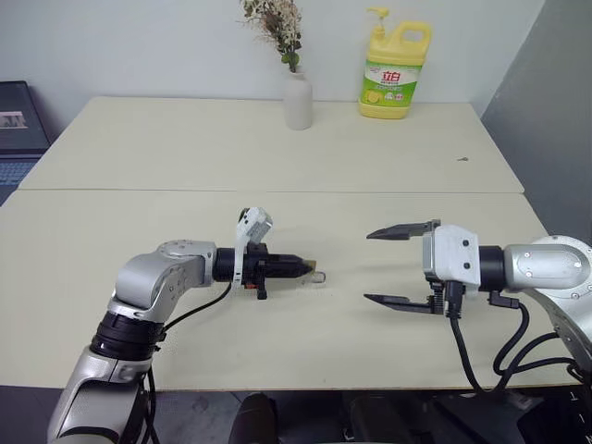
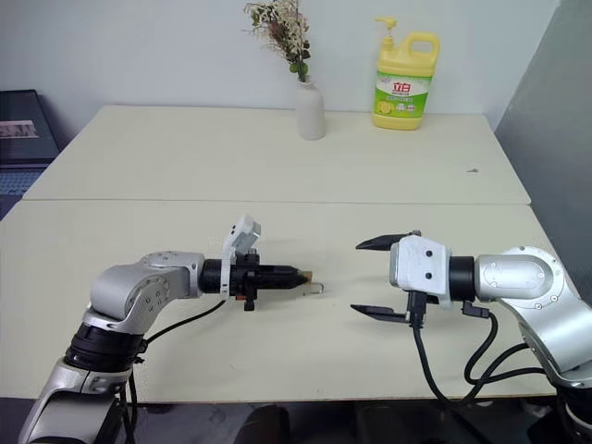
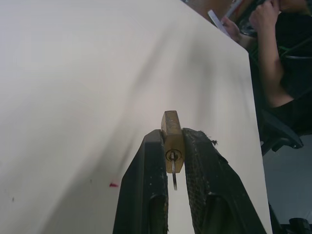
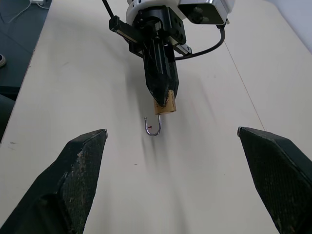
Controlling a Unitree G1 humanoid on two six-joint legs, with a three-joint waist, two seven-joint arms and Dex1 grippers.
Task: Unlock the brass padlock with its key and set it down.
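Note:
My left gripper (image 1: 301, 266) is shut on the brass padlock (image 1: 311, 269), a small gold block pinched at its fingertips just above the table (image 1: 277, 157). The thin silvery shackle (image 4: 153, 127) hangs open like a hook from the padlock's far end. In the left wrist view the padlock (image 3: 171, 127) sits between the two fingers, and the key (image 3: 174, 174), a thin silvery strip, sticks out of its keyhole. My right gripper (image 1: 367, 266) hovers a short way to the right, facing the padlock, open wide with nothing between its fingers.
At the table's far edge stand a white vase with dried flowers (image 1: 297, 97) and a yellow detergent bottle (image 1: 394, 74). A laptop (image 1: 18, 129) sits off the table at far left. A person's arm (image 3: 273, 63) shows beyond the table's edge.

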